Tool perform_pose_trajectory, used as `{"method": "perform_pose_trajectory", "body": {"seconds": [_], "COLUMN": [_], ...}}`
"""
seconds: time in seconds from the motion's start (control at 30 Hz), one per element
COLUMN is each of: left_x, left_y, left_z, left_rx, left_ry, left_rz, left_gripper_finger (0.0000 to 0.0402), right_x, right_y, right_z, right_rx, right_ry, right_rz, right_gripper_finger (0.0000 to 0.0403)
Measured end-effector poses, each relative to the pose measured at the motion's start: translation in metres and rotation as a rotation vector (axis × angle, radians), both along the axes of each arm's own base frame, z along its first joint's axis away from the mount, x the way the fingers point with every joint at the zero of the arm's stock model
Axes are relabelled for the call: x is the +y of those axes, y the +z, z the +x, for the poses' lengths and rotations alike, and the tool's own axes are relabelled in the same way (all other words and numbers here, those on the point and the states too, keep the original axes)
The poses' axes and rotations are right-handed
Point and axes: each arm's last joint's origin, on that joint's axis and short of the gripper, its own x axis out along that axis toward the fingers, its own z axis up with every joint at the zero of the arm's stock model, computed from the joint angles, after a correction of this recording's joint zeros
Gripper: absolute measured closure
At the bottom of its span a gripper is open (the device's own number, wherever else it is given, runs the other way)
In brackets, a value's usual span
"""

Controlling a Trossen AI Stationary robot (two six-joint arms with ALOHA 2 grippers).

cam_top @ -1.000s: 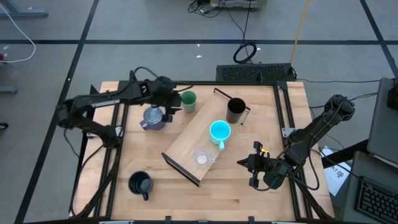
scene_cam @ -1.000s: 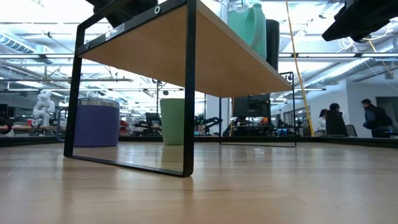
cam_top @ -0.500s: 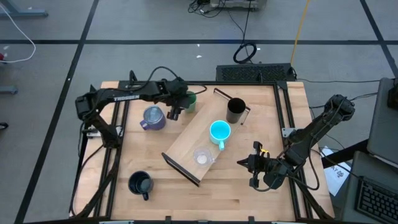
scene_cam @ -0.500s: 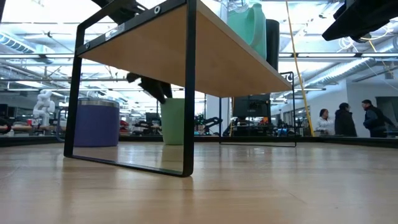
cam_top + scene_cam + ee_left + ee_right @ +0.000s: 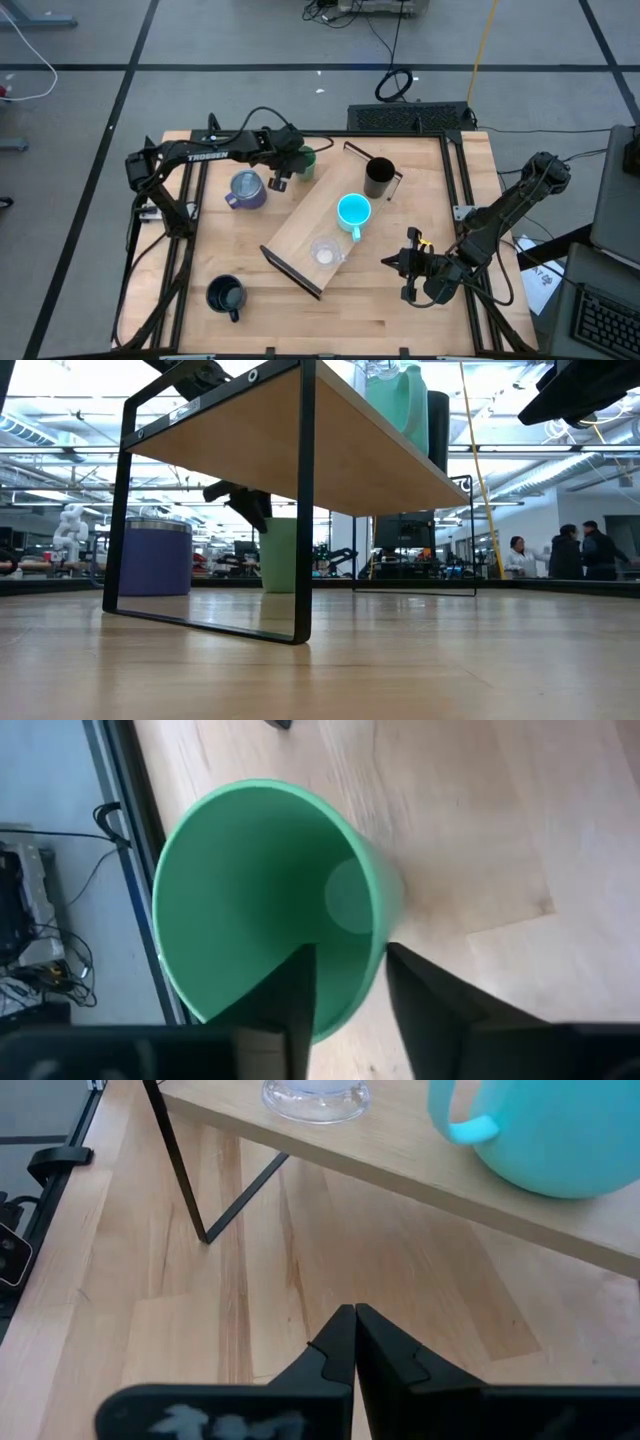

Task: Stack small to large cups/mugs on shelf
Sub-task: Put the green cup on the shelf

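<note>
On shelf (image 5: 300, 235): tiny clear cup (image 5: 324, 251), cyan mug (image 5: 353, 212), tall black mug (image 5: 378, 177).
Left on surface (image 5: 350, 300): purple mug (image 5: 246, 188) at ten o'clock, squat black mug (image 5: 226, 296) at seven.
Left gripper (image 5: 348, 982): jaws straddling green cup (image 5: 262, 905) rim at eleven o'clock, partly open.
Right gripper (image 5: 356, 1342): jaws closed, empty, at four o'clock.

Wood table (image 5: 380, 300) w/ shelf (image 5: 300, 228), green cup (image 5: 260, 900), purple mug (image 5: 246, 188), squat blk mug (image 5: 226, 296)
</note>
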Motion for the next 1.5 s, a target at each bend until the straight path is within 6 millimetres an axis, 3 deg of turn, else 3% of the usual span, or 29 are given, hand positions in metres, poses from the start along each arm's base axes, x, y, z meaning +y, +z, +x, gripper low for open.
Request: {"method": "perform_pose_trajectory", "body": {"seconds": [0.43,0.63,1.07,1.27,1.5], "left_x": [-0.001,-0.008,-0.043,-0.052,-0.063], "left_y": [-0.001,0.011,0.095,0.143,0.178], "left_z": [-0.001,-0.004,-0.034,-0.036,-0.036], "left_rx": [0.016,-0.015,-0.243,-0.329,-0.441], "left_ry": [-0.052,-0.053,-0.114,-0.135,-0.241], "left_rz": [-0.010,-0.006,0.087,0.109,0.112], "left_gripper_finger": [0.0390,0.0396,0.0398,0.0399,0.0399], "right_x": [0.000,0.000,0.000,0.000,0.000], "right_y": [0.000,0.000,0.000,0.000,0.000], "right_z": [0.000,0.000,0.000,0.000,0.000], "right_rx": [-0.002,-0.004,-0.004,0.000,-0.001], "right_ry": [0.000,-0.003,-0.003,-0.001,-0.001], "right_rz": [0.002,0.005,0.006,-0.001,0.000], "right_gripper_finger": [0.0403,0.0403,0.0403,0.0403,0.0403]}}
